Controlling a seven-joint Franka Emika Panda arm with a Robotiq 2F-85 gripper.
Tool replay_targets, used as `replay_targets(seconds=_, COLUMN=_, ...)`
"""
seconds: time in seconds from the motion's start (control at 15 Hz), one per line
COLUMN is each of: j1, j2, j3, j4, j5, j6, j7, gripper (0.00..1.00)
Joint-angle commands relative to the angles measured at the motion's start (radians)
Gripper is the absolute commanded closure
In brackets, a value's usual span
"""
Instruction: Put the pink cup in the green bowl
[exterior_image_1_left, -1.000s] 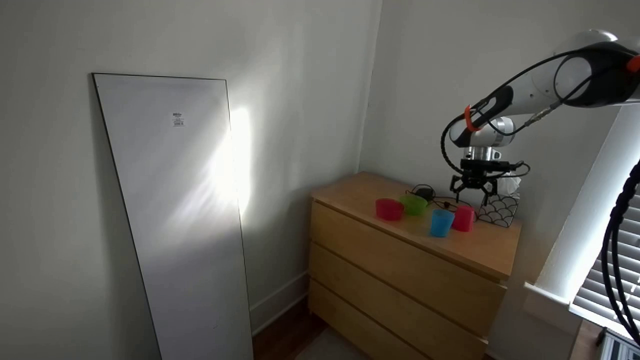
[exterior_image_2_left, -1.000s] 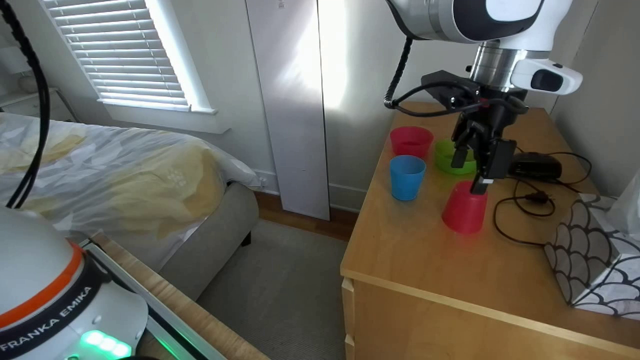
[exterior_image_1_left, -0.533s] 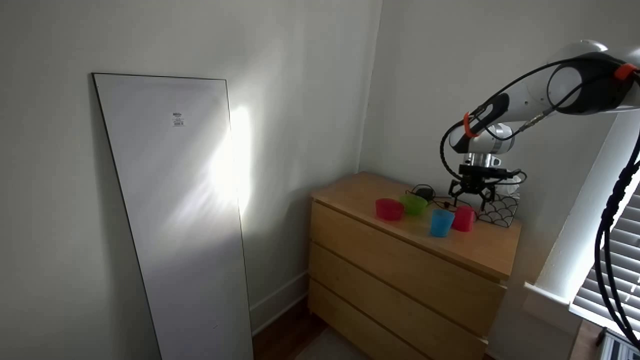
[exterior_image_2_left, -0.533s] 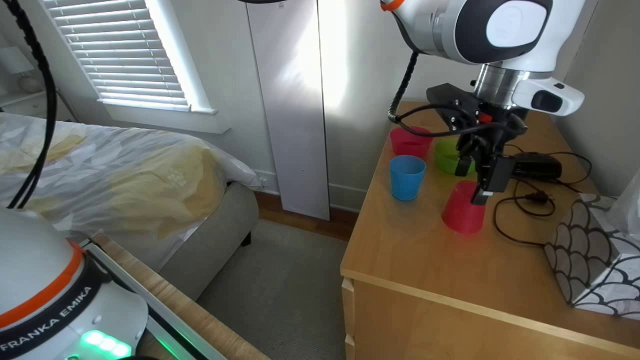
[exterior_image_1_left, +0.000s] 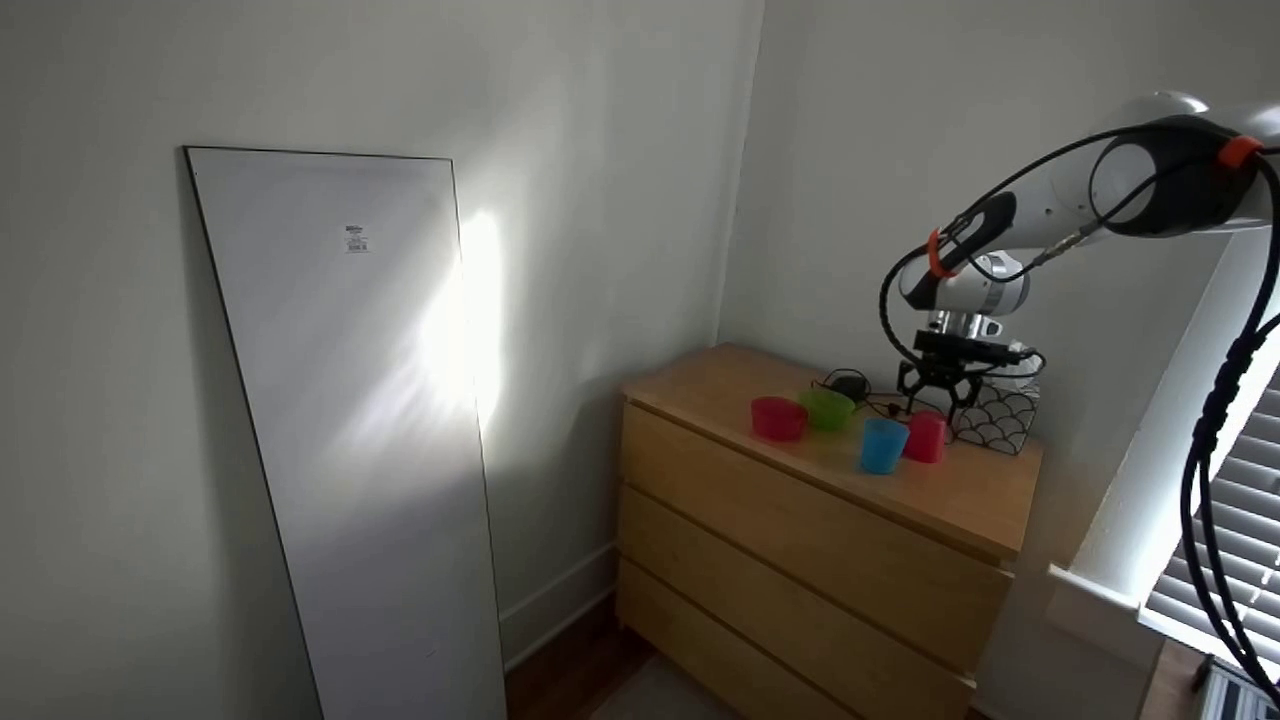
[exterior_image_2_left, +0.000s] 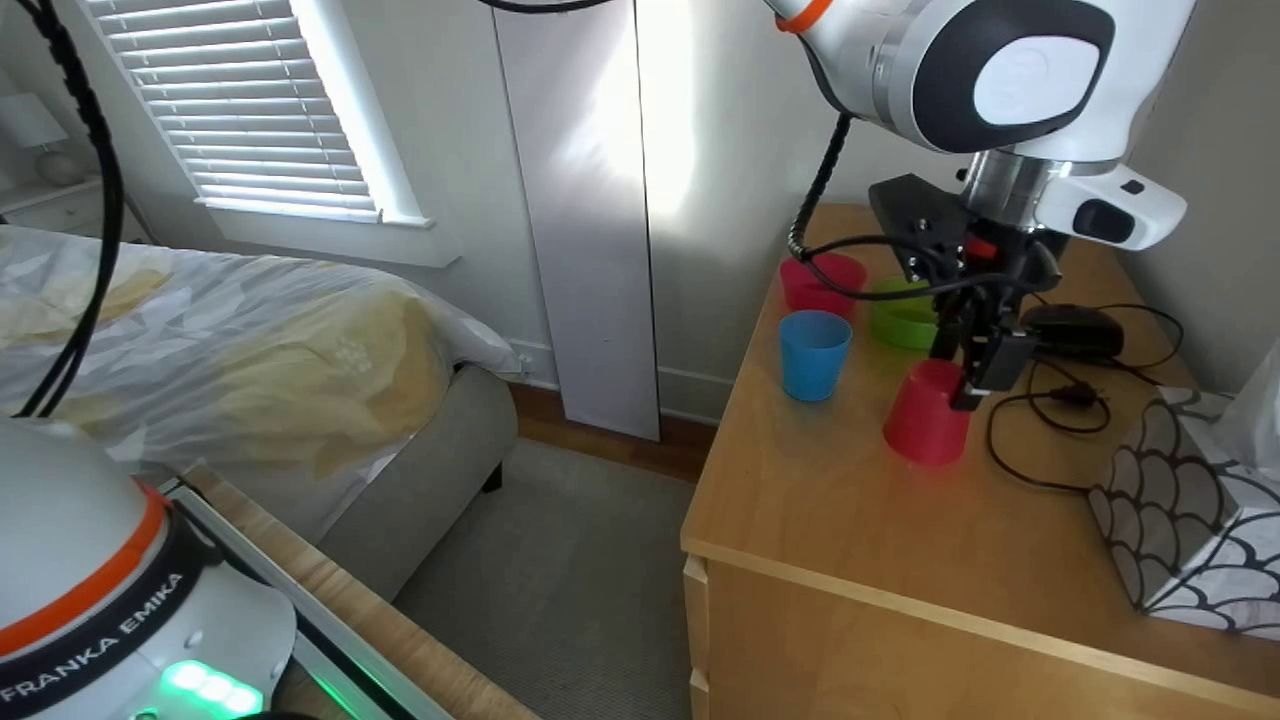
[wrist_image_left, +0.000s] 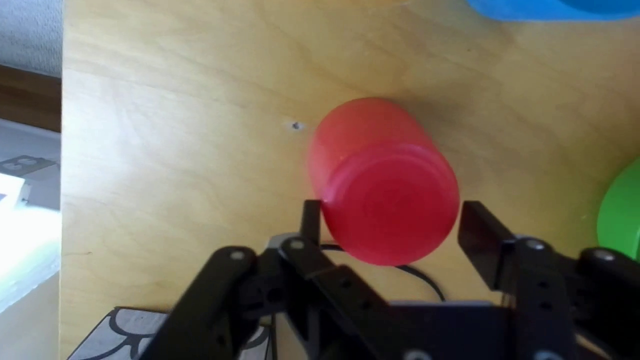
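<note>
Down comes the gripper, lower than a second ago, its fingers drawn nearer each other, while the pink cup hasn't budged on the dresser top! That cup stands upside down, base up, right between the fingertips: in the wrist view one tip sits on either side, at the edge of that base or just off it. So the jaws are apart with the cup filling the gap; whether they've actually bitten, no saying from here.

It's the grasp we're on, by my reading: no lift yet, the cup's rim down on the dresser top in both exterior views. The green bowl waits beyond the gripper, past the finger on the wrist view's right, near the cup but apart from it. The blue cup stands ahead of the fingertips and ought to be out of the way.

Next up, I'd want a firm squeeze, then a straight lift, high enough for that hanging rim to clear the bowl's wall, then the carry sideways. Watch the taper! It's the narrow end between those fingers, so they could well ride up and off; a slightly deeper hold looks surer. After that, centre over the bowl, lower away, let go.
</note>
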Motion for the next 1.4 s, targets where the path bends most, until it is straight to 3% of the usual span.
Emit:
replay_targets(seconds=0.0, j1=-0.022, j2=0.018, j3=0.027, j4=0.024, j5=0.038, j6=0.011, j7=-0.020, gripper=0.48)
replay_targets(seconds=0.07, j1=-0.020, j2=0.017, j3=0.027, j4=0.024, j5=0.036, j6=0.010, j7=-0.020, gripper=0.40)
replay_targets(seconds=0.13, j1=-0.019, j2=0.016, j3=0.028, j4=0.025, j5=0.035, j6=0.007, j7=-0.021, gripper=0.38)
replay_targets(seconds=0.27, j1=-0.019, j2=0.009, j3=0.032, j4=0.019, j5=0.035, j6=0.007, j7=-0.025, gripper=0.40)
replay_targets(seconds=0.33, j1=-0.019, j2=0.005, j3=0.031, j4=0.016, j5=0.033, j6=0.008, j7=-0.026, gripper=0.47)
replay_targets(seconds=0.4, j1=-0.020, j2=-0.003, j3=0.031, j4=0.010, j5=0.034, j6=0.007, j7=-0.030, gripper=0.61)
replay_targets(seconds=0.93, j1=-0.027, j2=-0.122, j3=-0.010, j4=-0.015, j5=-0.012, j6=-0.048, j7=-0.088, gripper=0.61)
replay_targets(seconds=1.33, j1=0.002, j2=-0.212, j3=0.020, j4=0.054, j5=-0.009, j6=-0.083, j7=-0.135, gripper=0.61)
